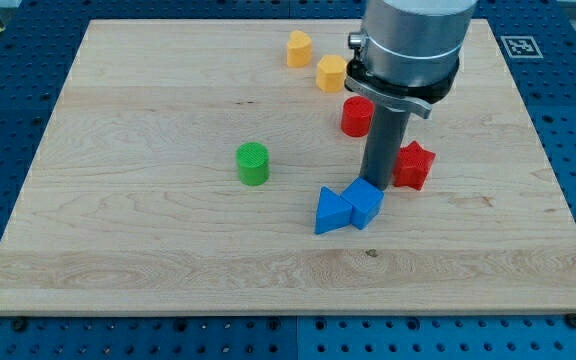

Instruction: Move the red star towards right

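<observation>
Red star [414, 165] seen just right of my tip [376, 181] — blue cube [365, 202] just below; no pincer fitted — bare rod, nothing held.

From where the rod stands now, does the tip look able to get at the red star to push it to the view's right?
Probably yes. My tip stands just left of the red star with nothing between them. The blue blocks lie below the tip, off that line.

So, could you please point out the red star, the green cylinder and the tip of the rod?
red star [414, 165]: camera view, middle of its top face.
green cylinder [253, 156]: camera view, its round ribbed top.
my tip [376, 182]: camera view, rod's lower end, just left of the star.
</observation>
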Controlling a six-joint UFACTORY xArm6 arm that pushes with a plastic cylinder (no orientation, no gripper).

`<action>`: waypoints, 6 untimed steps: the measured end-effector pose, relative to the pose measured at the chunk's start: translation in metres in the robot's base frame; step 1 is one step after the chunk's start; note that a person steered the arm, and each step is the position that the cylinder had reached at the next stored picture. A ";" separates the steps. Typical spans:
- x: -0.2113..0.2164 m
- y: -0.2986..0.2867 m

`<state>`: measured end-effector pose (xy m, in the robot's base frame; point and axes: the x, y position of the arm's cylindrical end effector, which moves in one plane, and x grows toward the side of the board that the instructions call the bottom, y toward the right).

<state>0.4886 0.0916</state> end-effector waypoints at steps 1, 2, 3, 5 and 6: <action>-0.007 0.000; -0.048 0.000; -0.055 0.019; -0.055 0.073; -0.052 0.094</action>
